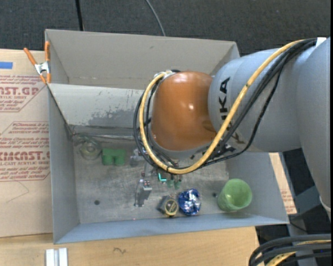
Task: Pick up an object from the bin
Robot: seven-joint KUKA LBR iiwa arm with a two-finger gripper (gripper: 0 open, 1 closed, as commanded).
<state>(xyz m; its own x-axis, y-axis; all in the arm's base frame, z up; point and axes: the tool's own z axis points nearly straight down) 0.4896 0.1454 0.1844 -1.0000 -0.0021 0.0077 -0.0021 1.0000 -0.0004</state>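
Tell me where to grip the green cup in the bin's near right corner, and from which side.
Grip the green cup across its rim, coming down from above: its round mouth seems to face up, and the bin wall stands close on its right. Its left side looks freer.

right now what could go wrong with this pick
1. The gripper seems to sit over bare floor between the green block and the blue ball, so it may grab nothing.
2. The ball and a small round ring lie together near the bin's front wall; reaching there could push them apart or scrape the wall.
3. The arm's orange cover hides the bin's middle.
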